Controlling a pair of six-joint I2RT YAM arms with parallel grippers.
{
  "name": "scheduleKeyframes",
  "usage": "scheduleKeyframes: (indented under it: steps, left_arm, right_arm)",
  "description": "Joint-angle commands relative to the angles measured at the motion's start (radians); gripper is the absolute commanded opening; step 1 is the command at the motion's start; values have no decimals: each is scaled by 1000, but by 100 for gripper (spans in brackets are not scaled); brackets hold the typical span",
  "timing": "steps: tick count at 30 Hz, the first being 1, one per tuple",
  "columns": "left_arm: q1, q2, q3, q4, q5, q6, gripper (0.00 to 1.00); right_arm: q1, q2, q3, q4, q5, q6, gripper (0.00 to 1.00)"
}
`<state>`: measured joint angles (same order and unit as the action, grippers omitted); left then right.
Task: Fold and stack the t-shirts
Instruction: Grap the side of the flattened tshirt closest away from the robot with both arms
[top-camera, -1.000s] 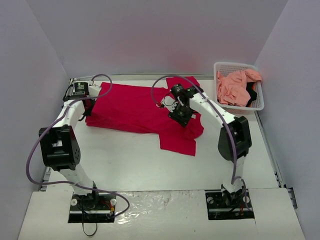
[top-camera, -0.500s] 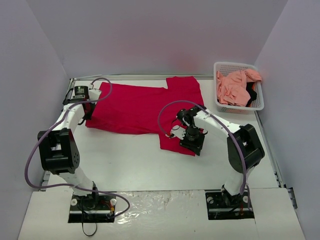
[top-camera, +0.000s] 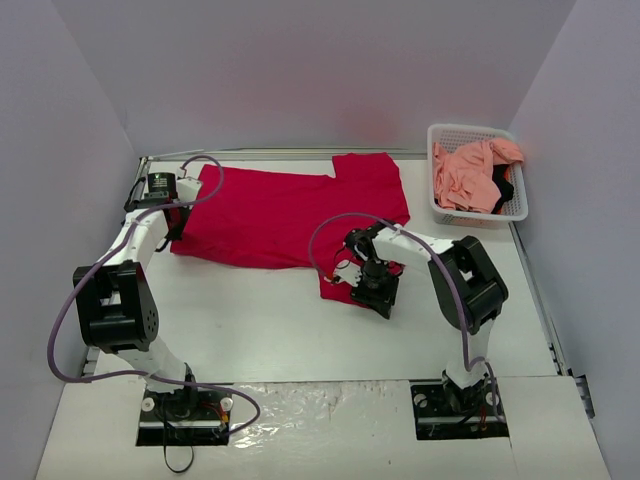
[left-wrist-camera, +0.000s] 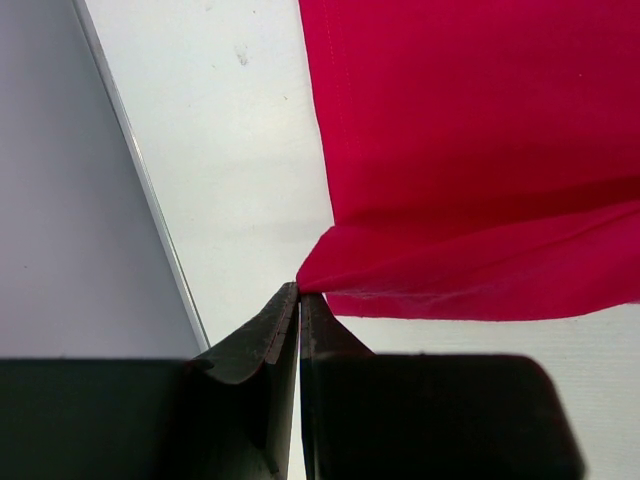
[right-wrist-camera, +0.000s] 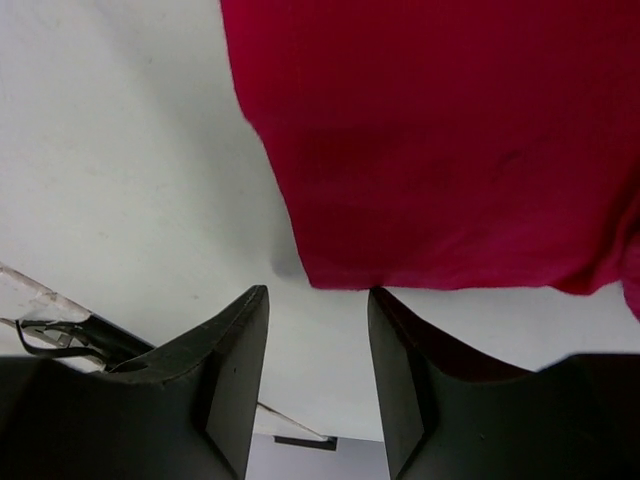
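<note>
The crimson t-shirt (top-camera: 280, 215) lies spread across the back of the table, one sleeve reaching toward the near side at the middle. My left gripper (top-camera: 179, 224) is at its left corner. In the left wrist view that gripper (left-wrist-camera: 298, 291) is shut, pinching the raised corner of the red cloth (left-wrist-camera: 480, 150). My right gripper (top-camera: 366, 295) hovers at the near sleeve edge. In the right wrist view it (right-wrist-camera: 318, 292) is open and holds nothing, the red hem (right-wrist-camera: 450, 150) just beyond its tips. The salmon pink t-shirt (top-camera: 463, 175) is bunched in the basket with a bit of black garment (top-camera: 504, 190).
A white lattice basket (top-camera: 478, 132) stands at the back right corner. Grey walls close in the table on the left, back and right. Both arm bases sit on the near ledge, with purple cables looping over the arms.
My right arm has come from over the shirt's middle toward the near side, down to the sleeve's near edge, its jaws opening wider. The left gripper has stayed shut at the left corner.
</note>
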<state>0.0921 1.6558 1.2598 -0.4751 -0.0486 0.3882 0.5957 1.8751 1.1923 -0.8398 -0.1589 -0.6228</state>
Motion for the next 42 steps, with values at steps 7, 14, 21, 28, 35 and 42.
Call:
scheduleKeyframes:
  steps: [7,14,21,28,35,42]
  left_arm:
    - [8,-57,-11,-8,-11,14,2]
    - [8,-64,-23,-2,4,14,2]
    - [3,-77,-30,-13,13,14,2]
    - [-12,-189,-111,-34,47,72,2]
    - [-28,-347,-269,-62,64,161,2]
    - [-28,-491,-425,-62,64,224,2]
  right_arm:
    - [12,78,18,36,-4,29,42]
    - [42,87,-19,105,28,87,24]
    - [62,50,-51,116,56,110,0]
    - [47,-169,-31,-37,7,103,0]
    - [42,-384,-42,-123,-33,141,0]
    - [29,-534,-63,-188,-8,156,0]
